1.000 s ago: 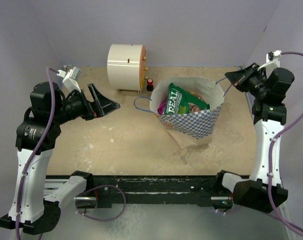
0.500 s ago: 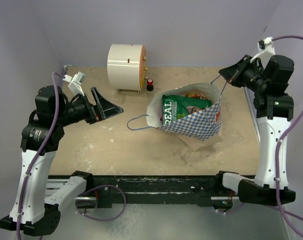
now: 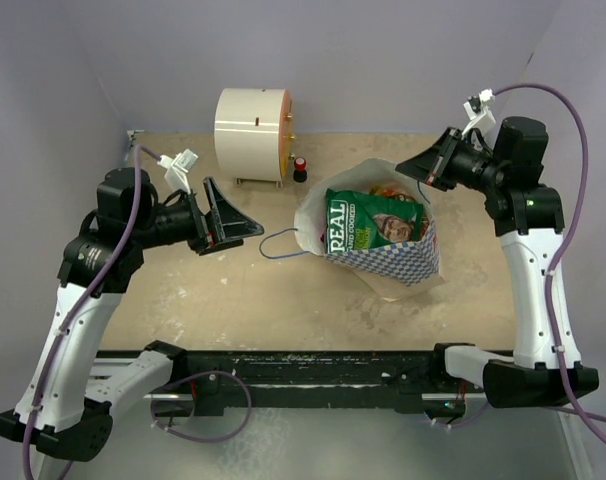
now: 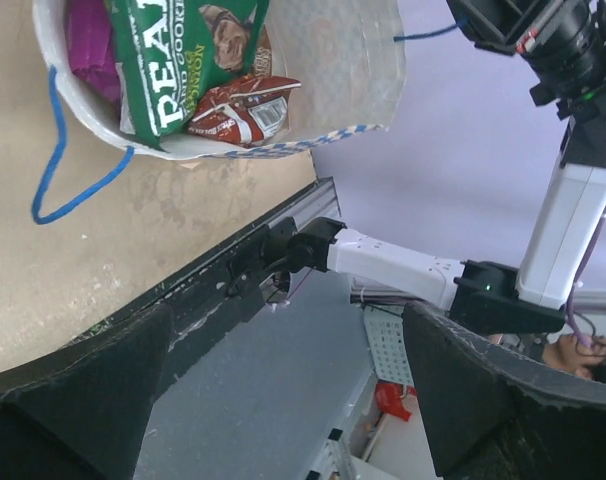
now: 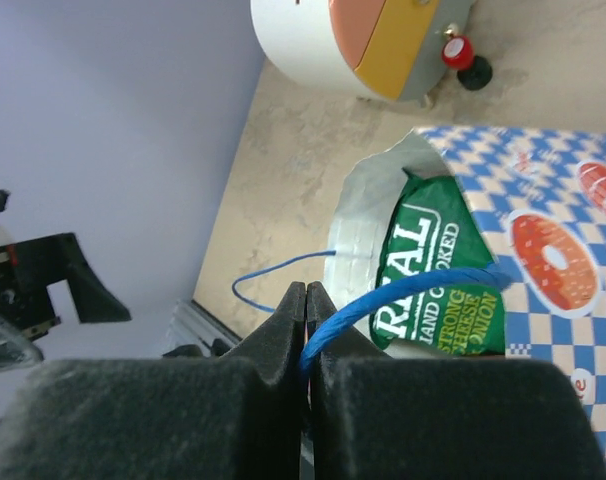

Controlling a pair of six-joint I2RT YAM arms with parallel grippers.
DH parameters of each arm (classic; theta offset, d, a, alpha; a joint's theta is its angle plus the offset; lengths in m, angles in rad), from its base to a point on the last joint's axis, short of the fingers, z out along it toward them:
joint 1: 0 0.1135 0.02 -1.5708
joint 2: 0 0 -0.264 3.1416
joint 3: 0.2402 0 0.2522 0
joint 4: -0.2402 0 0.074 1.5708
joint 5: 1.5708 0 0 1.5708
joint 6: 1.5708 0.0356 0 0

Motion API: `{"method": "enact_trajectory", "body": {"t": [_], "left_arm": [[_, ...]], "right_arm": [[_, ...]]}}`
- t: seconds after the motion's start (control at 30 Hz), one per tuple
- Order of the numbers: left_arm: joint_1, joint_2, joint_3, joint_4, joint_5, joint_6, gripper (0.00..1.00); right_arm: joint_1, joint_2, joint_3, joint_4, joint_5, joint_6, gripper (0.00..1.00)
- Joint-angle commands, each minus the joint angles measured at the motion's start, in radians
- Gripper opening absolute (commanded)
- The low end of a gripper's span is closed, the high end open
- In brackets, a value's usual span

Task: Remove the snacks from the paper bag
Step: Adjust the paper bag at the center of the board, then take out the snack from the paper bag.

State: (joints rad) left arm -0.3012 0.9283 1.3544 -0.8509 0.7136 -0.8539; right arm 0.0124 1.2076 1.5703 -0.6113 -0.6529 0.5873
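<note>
Centre-right in your overhead view, the paper bag [image 3: 393, 250] sits on the table [image 3: 233, 290] with its mouth toward the left, a green snack packet [image 3: 368, 222] filling the opening and a red packet [image 4: 238, 108] tucked beside it. Your right gripper [image 5: 305, 345] has its fingers pressed together on the bag's blue cord handle [image 5: 403, 295] at upper right. Your left gripper [image 3: 238, 228], mid-left, hangs with fingers spread apart and nothing between them.

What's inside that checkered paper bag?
The paper bag shows a big green snack packet on top. The left wrist view also shows a red packet and something purple beside it. Anything deeper is covered, so I cannot say how many snacks there are.
</note>
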Motion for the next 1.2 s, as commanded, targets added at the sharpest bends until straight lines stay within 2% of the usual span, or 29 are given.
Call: {"method": "enact_trajectory", "body": {"t": [0.0, 0.1, 0.2, 0.3, 0.47, 0.57, 0.67, 0.87, 1.0, 1.17], "left_arm": [[-0.005, 0.022, -0.018, 0.109, 0.019, -0.090, 0.99], [-0.017, 0.041, -0.027, 0.204, -0.011, -0.118, 1.00], [-0.051, 0.088, 0.013, 0.228, -0.126, -0.109, 0.99], [-0.082, 0.161, 0.052, 0.233, -0.204, -0.133, 0.98], [-0.215, 0.254, 0.069, 0.315, -0.365, -0.153, 0.96], [-0.308, 0.352, 0.155, 0.283, -0.441, -0.112, 0.95], [-0.379, 0.429, 0.236, 0.200, -0.552, -0.021, 0.94], [-0.419, 0.552, 0.257, 0.165, -0.587, 0.093, 0.79], [-0.421, 0.575, 0.202, 0.191, -0.635, 0.175, 0.78], [-0.416, 0.692, 0.200, 0.222, -0.564, 0.201, 0.74]], "right_arm": [[0.008, -0.034, -0.036, 0.138, -0.108, 0.091, 0.00], [0.008, -0.015, -0.028, 0.182, -0.120, 0.106, 0.00], [0.008, 0.014, 0.005, 0.166, -0.112, 0.052, 0.00], [0.008, 0.000, -0.023, 0.213, -0.112, 0.085, 0.00], [0.026, -0.003, -0.012, 0.191, -0.137, 0.049, 0.00], [0.073, 0.003, 0.015, 0.156, -0.084, 0.022, 0.00], [0.075, 0.009, 0.030, 0.158, -0.101, 0.039, 0.00], [0.075, -0.029, 0.020, 0.154, 0.028, 0.065, 0.00], [0.075, -0.059, -0.016, 0.141, 0.068, 0.085, 0.00], [0.075, -0.085, -0.040, 0.120, 0.108, 0.073, 0.00]]}}
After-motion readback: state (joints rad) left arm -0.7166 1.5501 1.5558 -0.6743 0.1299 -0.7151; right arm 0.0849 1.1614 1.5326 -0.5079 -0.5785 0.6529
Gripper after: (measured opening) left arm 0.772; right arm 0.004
